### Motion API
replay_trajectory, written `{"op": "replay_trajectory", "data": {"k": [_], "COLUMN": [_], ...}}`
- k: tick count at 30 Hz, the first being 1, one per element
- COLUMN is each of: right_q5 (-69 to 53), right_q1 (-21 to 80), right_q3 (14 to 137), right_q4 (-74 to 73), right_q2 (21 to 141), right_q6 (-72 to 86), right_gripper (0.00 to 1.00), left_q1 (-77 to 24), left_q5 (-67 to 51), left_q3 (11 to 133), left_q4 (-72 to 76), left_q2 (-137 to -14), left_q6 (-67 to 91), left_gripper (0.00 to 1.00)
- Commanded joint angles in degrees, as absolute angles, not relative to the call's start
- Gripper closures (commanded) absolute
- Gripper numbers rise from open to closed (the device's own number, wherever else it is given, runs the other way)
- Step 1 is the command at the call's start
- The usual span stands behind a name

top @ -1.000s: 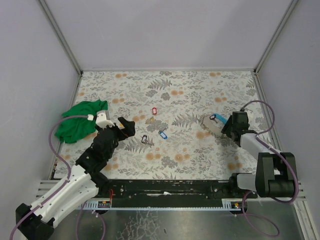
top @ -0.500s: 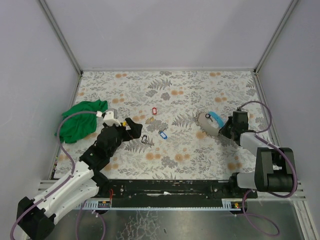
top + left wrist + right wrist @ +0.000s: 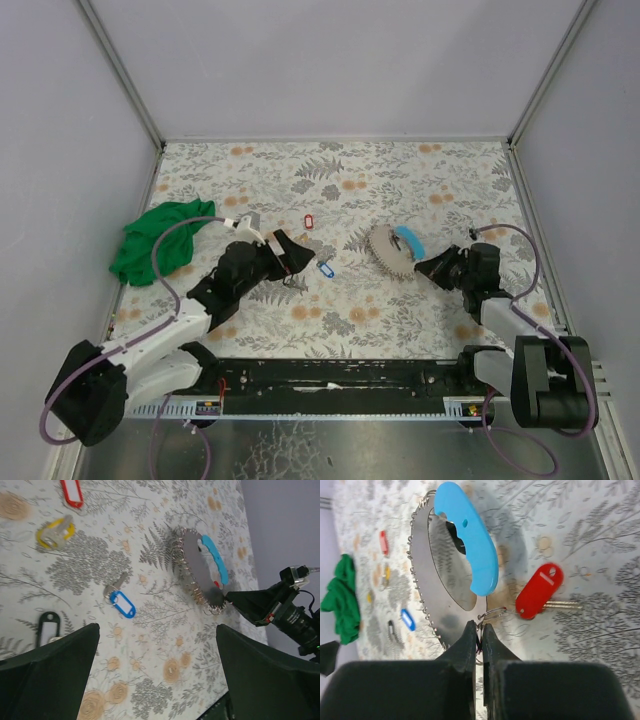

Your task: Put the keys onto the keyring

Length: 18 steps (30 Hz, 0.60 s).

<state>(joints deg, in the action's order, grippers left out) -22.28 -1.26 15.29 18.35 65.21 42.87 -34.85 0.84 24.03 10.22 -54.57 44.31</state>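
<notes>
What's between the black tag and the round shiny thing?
The blue-tagged key lies between the black tag and the round shiny disc, clearest in the left wrist view.

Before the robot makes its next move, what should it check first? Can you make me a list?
1. Is the right end effector shut on a wire loop of the keyring? Ok.
2. Is the left end effector open and empty? Ok.
3. Is the blue-tag key lying free, with nothing covering it? Ok.
4. Is a key held in the left end effector, ready to thread? Not ok, it holds none.
5. Is the red-tag key beside the pinched loop already on that loop? Cannot tell.
</notes>
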Motion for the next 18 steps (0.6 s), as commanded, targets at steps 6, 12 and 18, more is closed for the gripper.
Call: {"op": "replay_trajectory", "data": {"k": [6, 12, 18], "right_q5": [-33.0, -35.8, -36.1], "right_q1": [-1.1, -0.4, 1.1], "right_q3": [10.5, 8.8, 8.2], "right_q4": [32.3, 35.1, 34.6], "right_q2": [55.2, 51.0, 46.6], "right_q6": [54.9, 59.0, 60.0], "right_gripper": [1.0, 1.0, 1.0], "left_q1": [-36.7, -38.6, -39.0], "left_q5": [-9.9, -12.8, -14.4], "left_q3": [24.8, 29.7, 33.7], "left_q4": [35.8, 45.2, 54.1], "left_q2": [-71.9, -82.8, -90.9], "left_q6": [58.6, 61.6, 64.5], "left_gripper": [0.0, 0.04, 0.07]}}
